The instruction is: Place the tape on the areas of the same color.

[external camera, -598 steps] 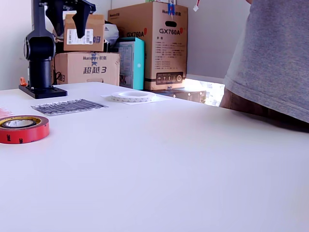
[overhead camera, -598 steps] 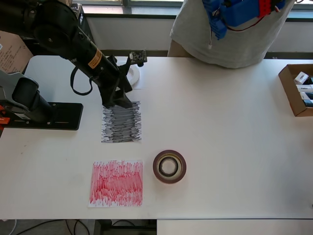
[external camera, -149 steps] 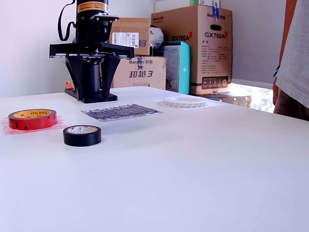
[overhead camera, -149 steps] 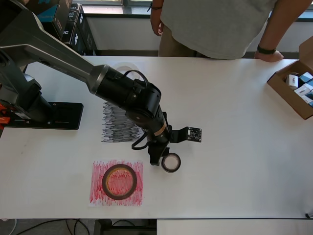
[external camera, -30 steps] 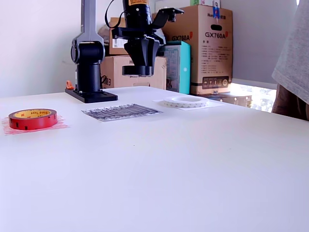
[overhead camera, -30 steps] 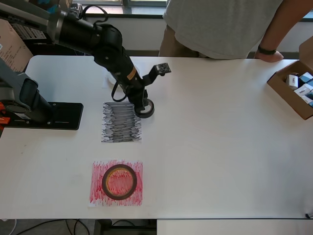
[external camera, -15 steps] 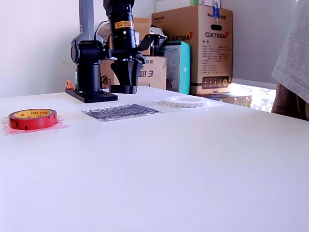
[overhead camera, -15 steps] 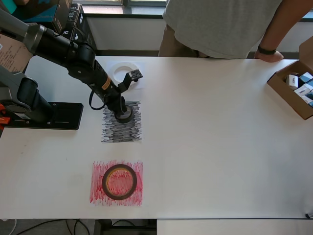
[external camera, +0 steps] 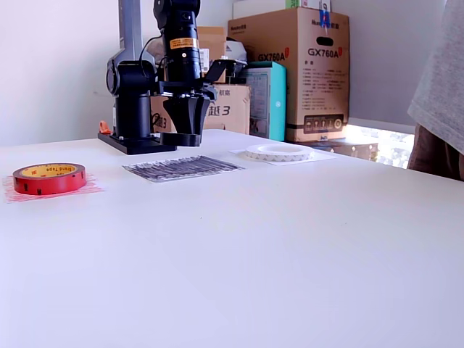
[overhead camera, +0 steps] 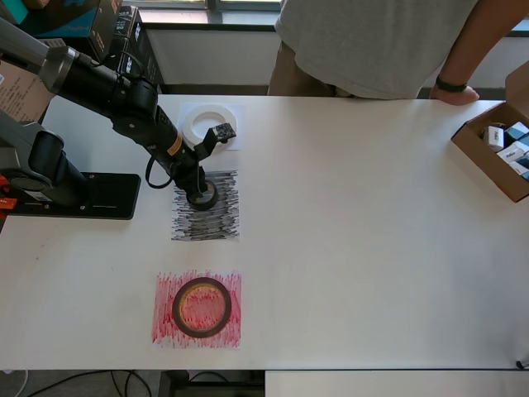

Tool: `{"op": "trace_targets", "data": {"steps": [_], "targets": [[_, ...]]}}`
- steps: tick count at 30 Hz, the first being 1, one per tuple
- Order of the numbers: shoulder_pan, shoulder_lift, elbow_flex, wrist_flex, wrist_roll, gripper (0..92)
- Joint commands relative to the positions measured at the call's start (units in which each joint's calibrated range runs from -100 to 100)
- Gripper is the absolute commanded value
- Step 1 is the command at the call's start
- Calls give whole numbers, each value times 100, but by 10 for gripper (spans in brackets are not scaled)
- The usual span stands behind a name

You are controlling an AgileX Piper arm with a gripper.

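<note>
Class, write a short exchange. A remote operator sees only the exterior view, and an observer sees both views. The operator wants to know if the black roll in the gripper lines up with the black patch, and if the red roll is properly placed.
Operator: From the side I see the gripper holding the black roll above the table. Is it over the black patch?
Observer: Yes. In the overhead view the gripper and black roll are over the black patch, in the half nearer the white roll.
Operator: Is the red roll fully on its patch?
Observer: Yes. From overhead the red roll lies wholly inside the red patch, with scribble showing on every side.
</note>
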Motion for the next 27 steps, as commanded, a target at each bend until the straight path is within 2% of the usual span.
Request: {"op": "trace_targets", "data": {"steps": [1, 27], "targets": [[-22, 71, -39, 70, 7, 0], [-22, 389, -93, 70, 408, 0]]}}
